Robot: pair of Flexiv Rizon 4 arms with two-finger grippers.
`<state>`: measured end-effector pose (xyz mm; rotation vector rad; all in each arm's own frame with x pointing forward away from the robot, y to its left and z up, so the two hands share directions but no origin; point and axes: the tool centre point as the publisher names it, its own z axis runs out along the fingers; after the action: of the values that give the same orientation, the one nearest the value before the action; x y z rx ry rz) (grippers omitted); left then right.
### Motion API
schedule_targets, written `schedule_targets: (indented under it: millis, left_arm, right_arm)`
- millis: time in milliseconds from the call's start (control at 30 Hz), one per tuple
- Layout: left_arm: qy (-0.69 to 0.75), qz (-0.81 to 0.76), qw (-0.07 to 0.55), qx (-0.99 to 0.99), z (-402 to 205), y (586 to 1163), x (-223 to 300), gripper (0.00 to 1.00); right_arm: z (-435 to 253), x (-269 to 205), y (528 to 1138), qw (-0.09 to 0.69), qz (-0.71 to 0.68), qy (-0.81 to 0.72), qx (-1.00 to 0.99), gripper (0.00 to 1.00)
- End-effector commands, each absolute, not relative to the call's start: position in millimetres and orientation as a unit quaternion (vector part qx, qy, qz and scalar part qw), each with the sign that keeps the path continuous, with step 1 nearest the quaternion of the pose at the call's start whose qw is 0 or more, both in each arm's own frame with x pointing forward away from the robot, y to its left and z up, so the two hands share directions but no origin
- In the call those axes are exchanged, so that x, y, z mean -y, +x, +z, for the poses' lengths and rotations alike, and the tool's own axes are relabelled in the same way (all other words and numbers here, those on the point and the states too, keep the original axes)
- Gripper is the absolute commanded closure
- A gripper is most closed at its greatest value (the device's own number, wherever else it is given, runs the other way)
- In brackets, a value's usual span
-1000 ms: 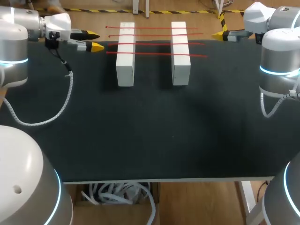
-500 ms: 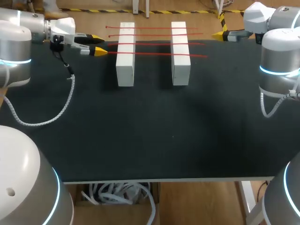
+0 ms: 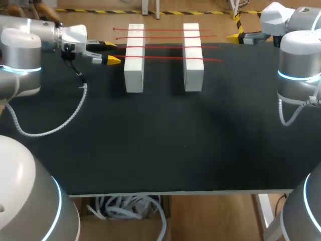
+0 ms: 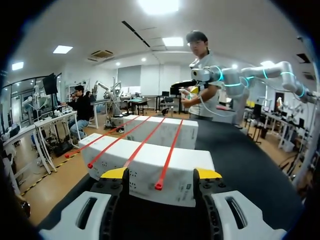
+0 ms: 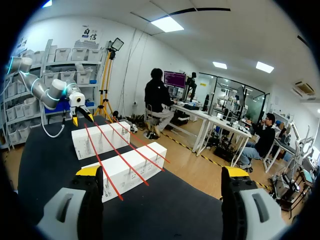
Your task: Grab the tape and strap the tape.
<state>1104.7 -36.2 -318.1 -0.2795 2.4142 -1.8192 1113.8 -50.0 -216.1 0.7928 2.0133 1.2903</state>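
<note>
both hands are empty. my left hand [image 3: 113,52] hangs with its fingers apart at the left ends of the red tapes [image 3: 165,47]. my right hand [image 3: 234,37] sits well off at the far right corner of the desk [image 3: 160,140], and its wrist view shows its fingers spread wide on nothing.

four tapes lie side by side across two white blocks: the left block [image 3: 134,60] and the right block [image 3: 193,60]. each tape bridges the gap between the blocks and overhangs at both sides. from the left wrist, one tape [image 4: 166,160] runs straight ahead. its thickened end hangs off the near block [image 4: 145,167] in line with the gap between the fingers, and i see no contact.

i judge these to be thin plastic straps: very light, springy along their length, slick on the surface, and apt to slide or flip off the blocks if nudged. the best hold looks like the overhanging end past the left block, where there is air beneath it and the thicker head gives the pads something to bite.

there is a small dark label on the near block's end face. it is too small for me to make out, and i can see other small printed marks on both blocks.
</note>
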Motion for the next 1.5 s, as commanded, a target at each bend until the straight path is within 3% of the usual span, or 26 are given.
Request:
schedule_targets:
  millis: [33,767,1300,1367,1500]
  left_arm:
    - [-0.079,-0.605,0.042,-0.791,-326.8,1112.2,36.0,0.50]
    - [-0.083,-0.624,0.044,-0.776,-329.5,1097.4,37.6,0.49]
    - [-0.073,-0.618,0.044,-0.782,-330.6,1091.5,30.9,0.54]
    - [-0.074,-0.619,0.046,-0.781,-330.3,1092.1,30.2,0.56]
    - [-0.071,-0.621,0.045,-0.780,-328.6,1093.6,29.9,0.73]
  right_arm:
    - [-216.1,50.0,1113.8,0.306,0.488,0.300,-0.761,0.00]
    - [-216.1,50.0,1113.8,0.306,0.488,0.300,-0.761,0.00]
    - [-216.1,50.0,1113.8,0.306,0.488,0.300,-0.761,0.00]
    - [-216.1,50.0,1113.8,0.306,0.488,0.300,-0.761,0.00]
    - [-216.1,50.0,1113.8,0.306,0.488,0.300,-0.761,0.00]
